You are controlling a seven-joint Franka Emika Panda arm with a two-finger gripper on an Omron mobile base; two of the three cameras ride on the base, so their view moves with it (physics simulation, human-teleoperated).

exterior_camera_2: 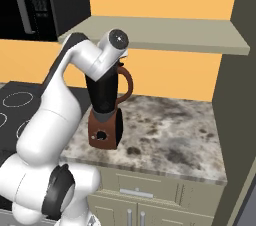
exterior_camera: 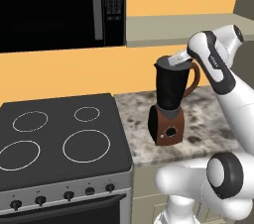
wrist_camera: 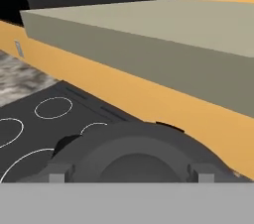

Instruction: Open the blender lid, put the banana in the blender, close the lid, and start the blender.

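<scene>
Blender (exterior_camera: 171, 104) upright on counter (exterior_camera: 208, 119), handle (exterior_camera: 194, 80) toward right wall.

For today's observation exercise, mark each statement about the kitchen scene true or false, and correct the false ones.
1. The blender stands on the speckled counter, to the right of the stove. True.
2. The blender lies tipped on its side. False: it stands upright on its brown base.
3. The jar's handle is reddish-brown. True.
4. The robot's hand is down at the stove knobs. False: it is up at the top of the jar.
5. A beige shelf runs along the wall above the counter. True.
</scene>
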